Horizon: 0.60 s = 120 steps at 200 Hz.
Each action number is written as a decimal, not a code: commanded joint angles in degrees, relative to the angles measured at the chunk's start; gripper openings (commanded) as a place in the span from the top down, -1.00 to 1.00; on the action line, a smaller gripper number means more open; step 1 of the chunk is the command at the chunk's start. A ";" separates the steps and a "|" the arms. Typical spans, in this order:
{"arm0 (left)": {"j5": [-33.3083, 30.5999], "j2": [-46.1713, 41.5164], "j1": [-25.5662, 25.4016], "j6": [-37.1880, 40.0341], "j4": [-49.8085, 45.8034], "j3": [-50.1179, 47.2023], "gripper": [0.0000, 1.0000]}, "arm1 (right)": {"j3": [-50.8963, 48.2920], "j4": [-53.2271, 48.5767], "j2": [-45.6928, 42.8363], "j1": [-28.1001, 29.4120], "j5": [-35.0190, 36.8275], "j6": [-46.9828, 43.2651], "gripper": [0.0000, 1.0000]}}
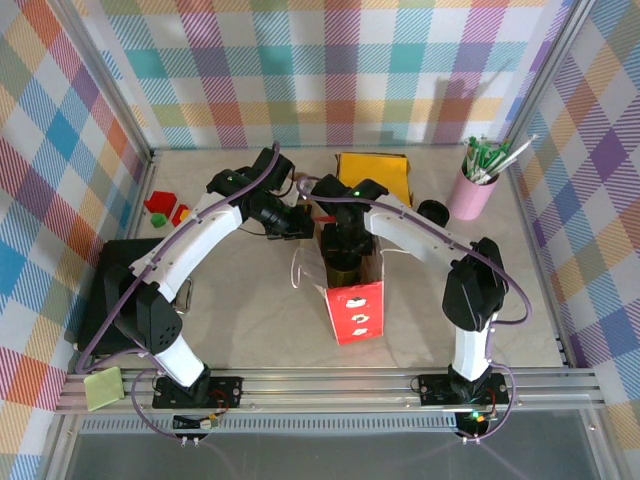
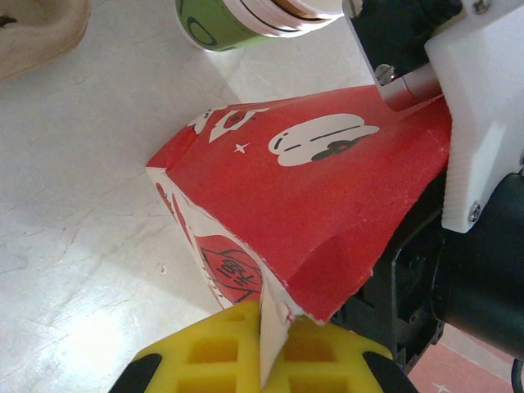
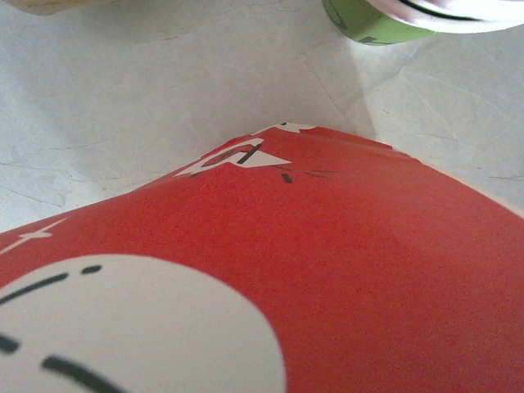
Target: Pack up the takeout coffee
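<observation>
Step in hand: judged as lowering the takeout coffee into the open red paper bag [image 1: 355, 310] at mid-table.
Left end effector [image 2: 262, 344]: yellow fingers [image 2: 217, 352] clamped on the bag's top edge.
Right end effector [image 1: 340, 235]: over the bag mouth in the top view; whether its fingers are apart or together cannot be told.
Technique: keep the left clamp firm, hold the edge outward without tearing, keep the bag upright.
Green banded cup [image 2: 217, 24]: on the table beyond the bag, apart from the left end effector; single cup or stack cannot be told.
</observation>
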 commanded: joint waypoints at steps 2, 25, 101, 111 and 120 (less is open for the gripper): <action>-0.70 1.23 0.75 -0.12 -1.21 -0.53 0.99 | -3.63 -3.11 6.91 0.25 -4.47 -1.43 -0.01; -0.56 1.37 0.75 -0.03 -1.10 -0.40 0.97 | -3.68 -3.02 7.63 0.16 -4.73 -1.56 -0.01; -0.08 2.17 0.75 0.10 -1.21 0.09 0.95 | -4.61 -1.28 9.37 -0.63 -4.82 -2.22 -0.02; 0.01 2.27 0.75 0.12 -1.28 0.07 0.94 | -4.65 -1.08 9.69 -0.72 -4.90 -2.32 -0.02; 0.03 2.38 0.75 0.07 -1.30 0.22 0.94 | -4.57 -1.08 10.00 -0.72 -4.91 -2.38 -0.02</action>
